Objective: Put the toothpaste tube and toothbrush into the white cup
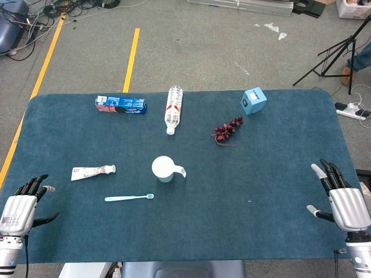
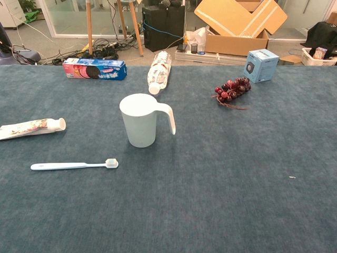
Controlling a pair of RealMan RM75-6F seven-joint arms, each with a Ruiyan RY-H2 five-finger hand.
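Clearly nothing is picked up yet: at the near left corner of the table (image 1: 278, 231) the left hand (image 1: 20, 205) hovers with its fingers spread and nothing in them. Just ahead of it and a little inward lies the toothpaste tube (image 1: 93, 172), flat on the blue cloth with its cap end pointing toward the cup, and nearer the front edge the toothbrush (image 1: 128, 198) lies flat too, bristle head on the cup side. Both are well apart from the hand, so I judge the step in hand to be a reach by the left arm. The tube looks the easier first grasp, taken across its body near the cap so it can be tipped upright; the thin brush will likely need a careful pinch off the cloth. To their right the white cup (image 1: 163, 169) stands upright and empty, handle pointing right, so a drop from the left side should meet no obstruction, though a nudge could tip it. Far right, the right hand (image 1: 343, 200) also hovers open and idle, holding nothing.
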